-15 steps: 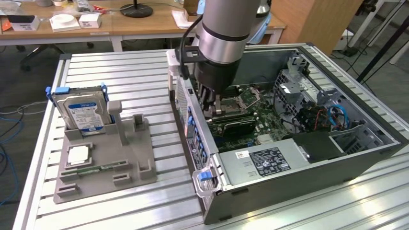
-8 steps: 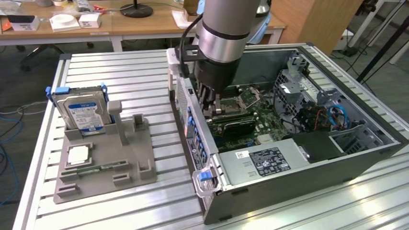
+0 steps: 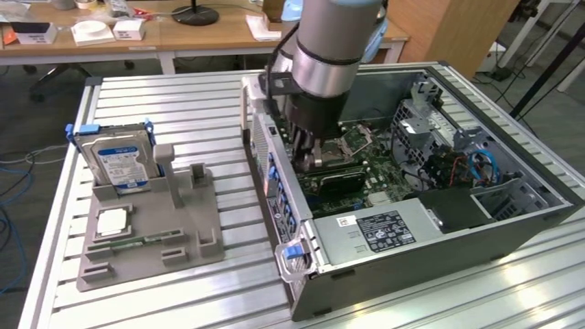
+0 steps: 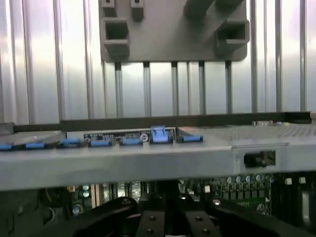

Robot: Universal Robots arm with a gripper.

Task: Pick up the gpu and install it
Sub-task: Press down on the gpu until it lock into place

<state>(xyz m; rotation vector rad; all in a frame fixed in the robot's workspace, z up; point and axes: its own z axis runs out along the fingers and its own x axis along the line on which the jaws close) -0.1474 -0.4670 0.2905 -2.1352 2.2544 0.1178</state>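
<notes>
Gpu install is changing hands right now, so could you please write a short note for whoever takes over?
Pincer: shut, low inside the open computer case, above the motherboard.
Gpu: the dark card just beneath the pincer, inside the case. Whether it is gripped cannot be told.
Done: the gpu is off the grey holder and in the case.
Left: seating unconfirmed.

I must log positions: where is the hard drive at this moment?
The hard drive stands upright in the grey holder on the exterior view's left, apart from the open computer case on the right.
</notes>
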